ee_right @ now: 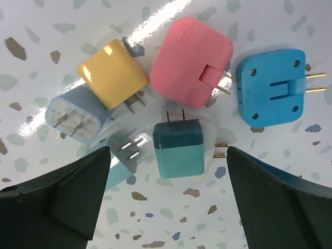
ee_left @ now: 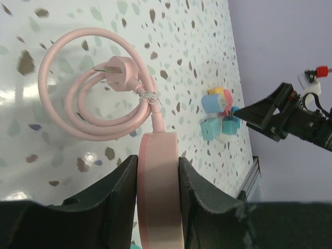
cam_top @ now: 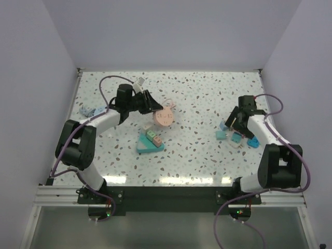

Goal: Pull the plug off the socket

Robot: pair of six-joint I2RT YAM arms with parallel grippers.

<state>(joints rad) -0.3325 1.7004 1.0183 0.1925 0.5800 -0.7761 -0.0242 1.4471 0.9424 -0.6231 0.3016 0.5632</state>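
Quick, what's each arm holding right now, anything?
Left gripper: shut on the pink socket.
Right gripper: open, holding nothing, above loose plugs.

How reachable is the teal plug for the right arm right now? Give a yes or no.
Probably yes. The right fingers are open on either side of the teal plug, and nothing covers it. The grey-faced plug crowding its left side could get pinched too.

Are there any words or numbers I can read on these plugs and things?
Nothing here can be read for sure.
pink square plug: two small raised labels, too small to read.
pink round socket: dark marks on its face, too blurred to read.
blue plug: no writing shows.
yellow plug: no writing shows.
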